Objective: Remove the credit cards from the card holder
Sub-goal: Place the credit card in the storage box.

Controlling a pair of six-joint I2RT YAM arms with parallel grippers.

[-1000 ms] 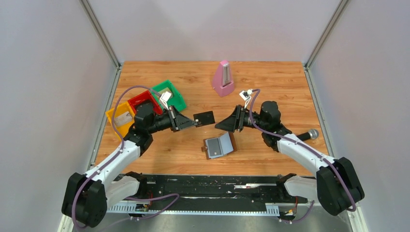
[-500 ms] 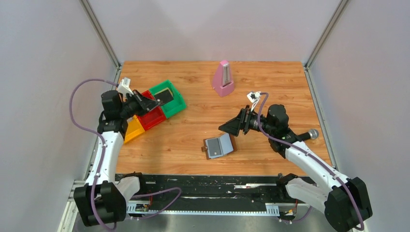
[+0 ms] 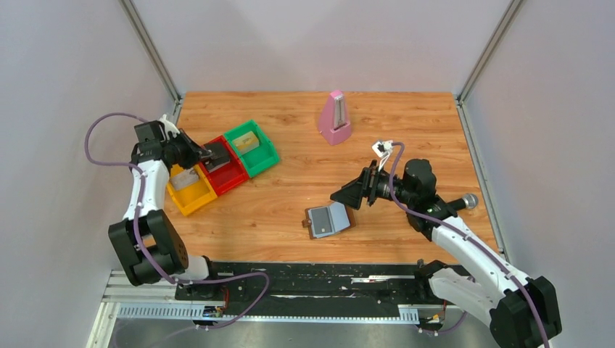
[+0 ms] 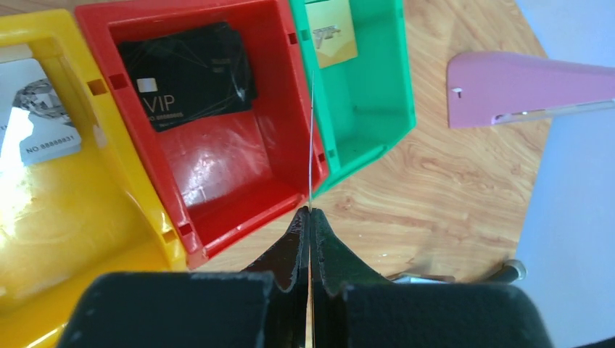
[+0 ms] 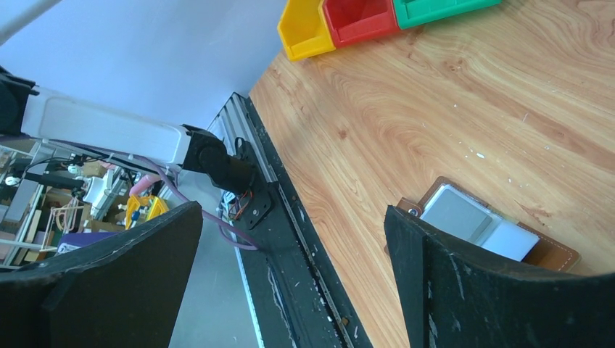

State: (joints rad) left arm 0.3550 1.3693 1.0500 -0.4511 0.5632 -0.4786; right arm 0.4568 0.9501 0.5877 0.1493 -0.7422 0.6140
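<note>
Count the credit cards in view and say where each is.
At least 5: silver card in the yellow tray, black cards in the red tray, gold card in the green tray, an edge-on card in the left gripper. The card holder may hide more.

glossy red plastic tray, smooth wood-grain table, stitched leather-look card holder, thin plastic credit card

Brown bifold card holder is lying on the wooden tabletop just ahead of the right hand, red plastic tray below the left hand.
</note>
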